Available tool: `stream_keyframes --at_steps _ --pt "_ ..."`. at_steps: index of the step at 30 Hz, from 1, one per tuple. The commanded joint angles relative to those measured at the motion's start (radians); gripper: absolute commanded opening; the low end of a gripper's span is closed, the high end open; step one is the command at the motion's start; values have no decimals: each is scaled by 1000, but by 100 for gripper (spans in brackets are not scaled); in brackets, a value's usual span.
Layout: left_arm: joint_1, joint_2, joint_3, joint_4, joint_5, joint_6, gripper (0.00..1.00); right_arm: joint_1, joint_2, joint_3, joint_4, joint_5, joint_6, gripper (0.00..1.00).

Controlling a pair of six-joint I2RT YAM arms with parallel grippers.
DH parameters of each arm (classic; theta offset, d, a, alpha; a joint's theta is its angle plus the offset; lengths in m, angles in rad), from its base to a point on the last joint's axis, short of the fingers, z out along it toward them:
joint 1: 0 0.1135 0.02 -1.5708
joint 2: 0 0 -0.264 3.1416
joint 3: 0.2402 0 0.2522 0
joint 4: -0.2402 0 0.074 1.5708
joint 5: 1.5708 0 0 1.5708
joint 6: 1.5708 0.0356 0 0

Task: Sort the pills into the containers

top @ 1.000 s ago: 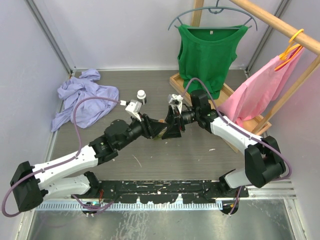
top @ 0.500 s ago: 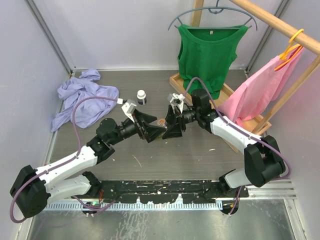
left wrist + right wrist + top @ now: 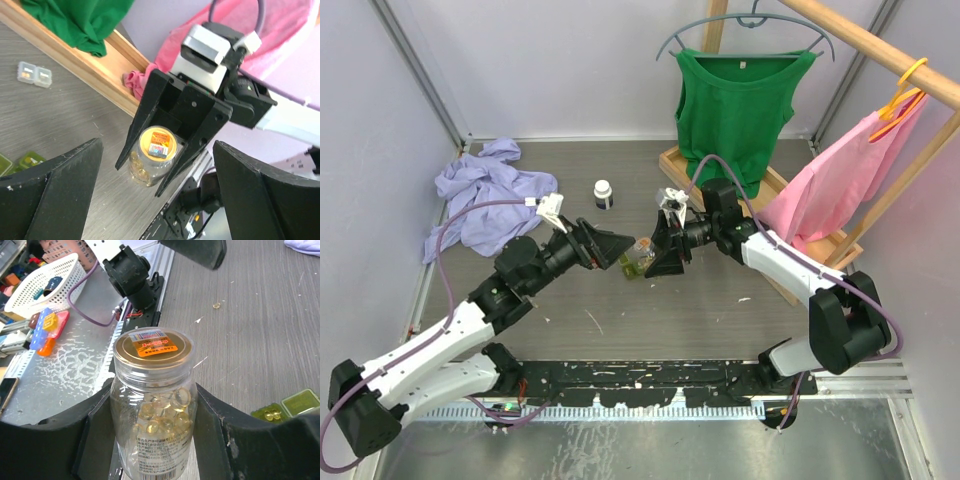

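Left gripper [image 3: 618, 248], centre of the top view: fingers [image 3: 55, 195] spread wide, holding nothing, and pointing at the right gripper [image 3: 655, 254].

Right gripper: fingers closed on the sides of a clear pill jar [image 3: 152, 405]. The jar has a gold lid and is part filled with yellow capsules. The wrist view shows it upright between the fingers.

Olive green case [image 3: 290, 406]: lying on the worktop [image 3: 720, 300] at the lower right of the right wrist view, just beside the held jar. Yellow capsules are visible in one compartment.

One loose capsule [image 3: 216, 305] lies on the worktop, upper middle of that view.

Clear case [image 3: 34, 74]: upper left of the left wrist view, on the worktop near the wooden rack base [image 3: 85, 65]. Contents cannot be made out.

Beyond, in the top view: a small white-capped bottle [image 3: 604, 193] stands upright, a lavender cloth [image 3: 485, 195] lies crumpled at upper left, and a green tank top [image 3: 735, 110] hangs at upper right.
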Motion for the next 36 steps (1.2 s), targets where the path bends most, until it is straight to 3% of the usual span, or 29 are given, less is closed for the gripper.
stream_keyframes --at_steps 1,4,6,14,31,36 --pt "-81 -15 137 -199 -250 -30 92 -1 -16 55 -53 42 -85 1" --pt "-245 28 246 -390 -546 57 93 -2 -17 58 -67 54 -100 1" --pt "-301 74 299 -447 -641 51 93 -1 -15 60 -71 56 -106 1" --pt "-314 259 449 -552 -683 -53 95 -2 -17 61 -83 62 -113 1" --pt "-315 349 462 -499 -623 -114 58 -2 -17 64 -93 72 -121 1" --pt "-315 347 451 -501 -619 -126 55 -2 -18 64 -92 74 -121 1"
